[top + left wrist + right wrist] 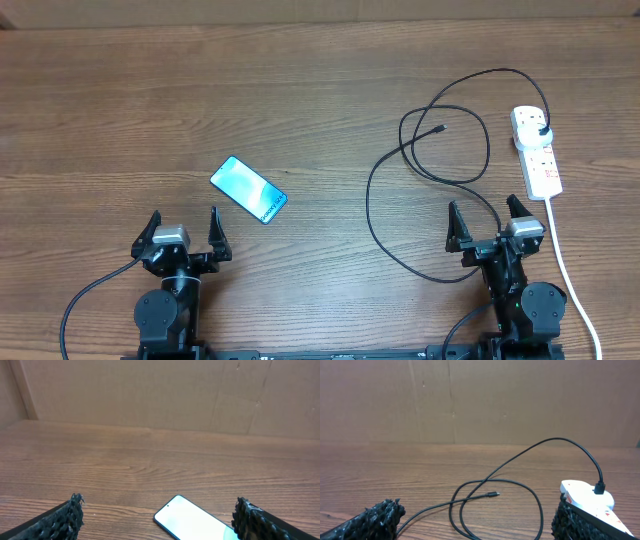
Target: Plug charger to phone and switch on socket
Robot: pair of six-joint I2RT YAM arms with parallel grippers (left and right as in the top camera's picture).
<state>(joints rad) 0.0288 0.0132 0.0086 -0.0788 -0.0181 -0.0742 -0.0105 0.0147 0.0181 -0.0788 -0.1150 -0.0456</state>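
Note:
The phone [249, 189] lies flat and angled on the wooden table, light-blue screen up, just ahead of my left gripper [184, 232]; it also shows in the left wrist view [192, 520]. The charger cable [420, 160] lies in loose loops, its connector tip [441, 129] free on the table, seen too in the right wrist view [493, 494]. Its black plug [541, 132] sits in the white socket strip [538, 152] at the right. My right gripper [491, 225] is open and empty, near the cable and the strip. My left gripper is open and empty.
The strip's white cord [570, 275] runs down the right side past my right arm toward the front edge. A cardboard wall [160, 395] stands behind the table.

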